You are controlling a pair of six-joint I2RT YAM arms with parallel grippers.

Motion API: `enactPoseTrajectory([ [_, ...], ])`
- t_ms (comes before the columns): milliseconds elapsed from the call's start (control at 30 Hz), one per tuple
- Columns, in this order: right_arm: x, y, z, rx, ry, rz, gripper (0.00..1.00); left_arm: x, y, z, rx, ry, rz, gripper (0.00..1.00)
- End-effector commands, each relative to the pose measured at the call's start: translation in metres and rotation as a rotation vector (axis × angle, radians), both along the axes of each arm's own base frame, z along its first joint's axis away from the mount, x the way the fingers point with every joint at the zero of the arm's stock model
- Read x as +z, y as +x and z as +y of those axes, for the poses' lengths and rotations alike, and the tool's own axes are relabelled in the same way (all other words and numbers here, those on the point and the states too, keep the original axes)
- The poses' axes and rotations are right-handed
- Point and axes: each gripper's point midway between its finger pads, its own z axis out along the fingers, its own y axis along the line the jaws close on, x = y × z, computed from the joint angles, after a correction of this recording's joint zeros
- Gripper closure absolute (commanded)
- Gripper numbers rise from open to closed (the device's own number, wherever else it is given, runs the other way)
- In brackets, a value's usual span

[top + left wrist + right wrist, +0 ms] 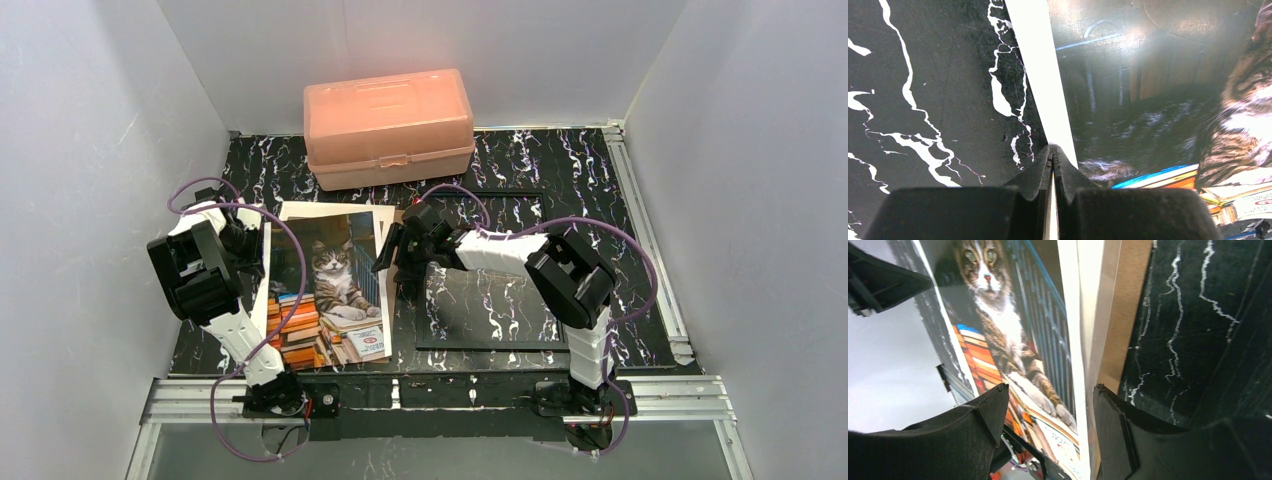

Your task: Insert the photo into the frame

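The photo (330,290), a cat beside stacked orange books, lies left of centre with its left side raised. My left gripper (254,246) is shut on the white left border of the photo (1148,100), the jaws (1053,152) pinched tight on the paper. My right gripper (400,258) is open at the right edge of the photo (998,305). Its fingertips (1050,400) straddle that edge without touching it. The frame (490,347), thin and black with a clear pane, lies flat on the marbled table to the right, under the right arm.
A peach plastic box (388,125) stands at the back centre. A cream sheet (310,208) and a brown board (1128,330) lie beneath the photo's far and right sides. A thin black strip (500,190) lies behind the right arm. White walls close in both sides.
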Motion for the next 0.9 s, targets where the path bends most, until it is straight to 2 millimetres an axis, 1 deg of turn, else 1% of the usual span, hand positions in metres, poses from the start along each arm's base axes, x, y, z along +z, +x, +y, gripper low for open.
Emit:
enactPoseTrajectory([
  [0,0.068,-0.002,0.030,0.035,0.226,-0.066,0.31,-0.027,-0.028,-0.034,-0.018,-0.151,0.118,1.00],
  [233,0.077,-0.007,0.036,0.073,0.296,-0.076,0.31,-0.027,-0.028,-0.034,-0.019,-0.153,0.119,1.00],
  [400,0.065,-0.014,0.042,0.115,0.332,-0.048,0.32,-0.025,-0.027,-0.034,-0.017,-0.152,0.113,1.00],
  [533,0.053,-0.012,0.040,0.116,0.299,-0.047,0.33,-0.024,-0.027,-0.034,-0.021,-0.150,0.110,1.00],
  [600,0.053,-0.011,0.039,0.111,0.294,-0.055,0.35,-0.023,-0.028,-0.034,-0.021,-0.148,0.110,1.00],
  [700,0.060,-0.006,0.036,0.101,0.298,-0.079,0.39,-0.023,-0.028,-0.034,-0.021,-0.148,0.112,1.00],
  [800,0.067,0.001,0.030,0.079,0.294,-0.103,0.50,-0.023,-0.027,-0.033,-0.020,-0.145,0.114,1.00],
  [867,0.072,0.004,0.027,0.072,0.304,-0.112,0.56,-0.023,-0.028,-0.034,-0.020,-0.147,0.115,1.00],
])
